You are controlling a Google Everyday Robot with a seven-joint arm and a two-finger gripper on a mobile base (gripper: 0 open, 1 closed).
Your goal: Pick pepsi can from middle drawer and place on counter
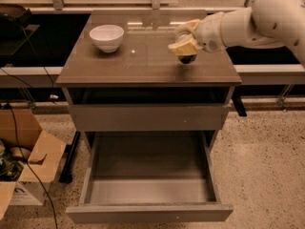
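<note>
gripper (185, 46): we saw it over the right rear of the counter (143, 63), clamped around the pepsi can (187, 58)
pepsi can: dark bottom poked out under the fingers, right at the counter top; we couldn't tell if it touched
middle drawer (150, 213): pulled way out
white bowl (106, 36): left rear of the counter, well apart from the can

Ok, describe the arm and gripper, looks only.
The arm is built of smooth, rounded white shells, thick and tube-like. The gripper, over the right side of the counter, has pale yellowish fingers. No cables show.
</note>
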